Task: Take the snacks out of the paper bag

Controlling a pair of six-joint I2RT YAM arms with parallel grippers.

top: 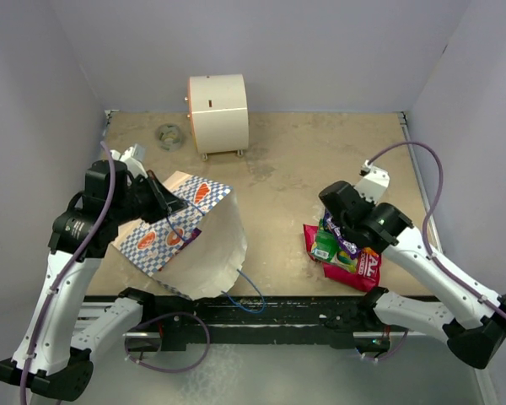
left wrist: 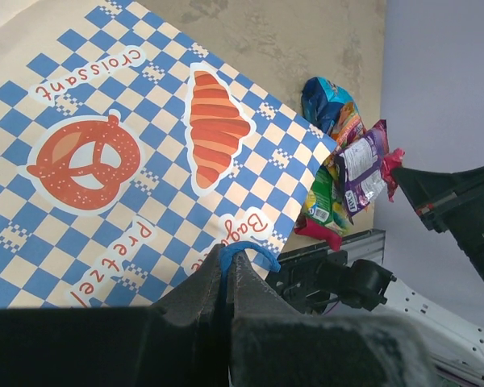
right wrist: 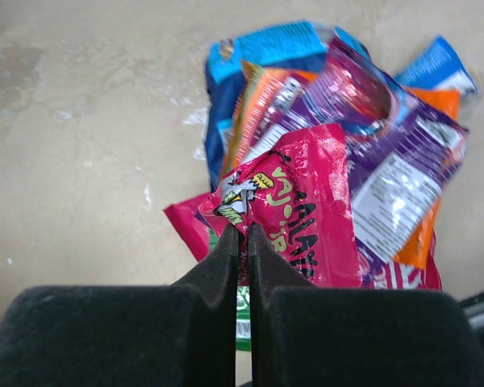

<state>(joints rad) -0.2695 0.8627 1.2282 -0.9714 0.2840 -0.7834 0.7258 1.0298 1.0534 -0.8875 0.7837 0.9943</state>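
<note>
Top external view: heap of shiny snack packets [top: 347, 257] out on the right — blue-and-white checkered paper bag [top: 164, 240] tipped up on the left.

My left gripper [left wrist: 230, 270] is clenched on the bag's thin blue cord handle [left wrist: 246, 254], holding the bag tilted over the tan table [top: 287, 169] with its white inside turned toward the near edge. My right gripper [right wrist: 242, 234] pinches the edge of a shiny pink packet [right wrist: 302, 214] at the heap — blue, purple, orange and green wrappers, well apart from the bag. I see only a purple and red packet in the part of the bag's inside that shows, so I judge the emptying nearly done; letting go of this packet and taking out what is still in the bag remain.
</note>
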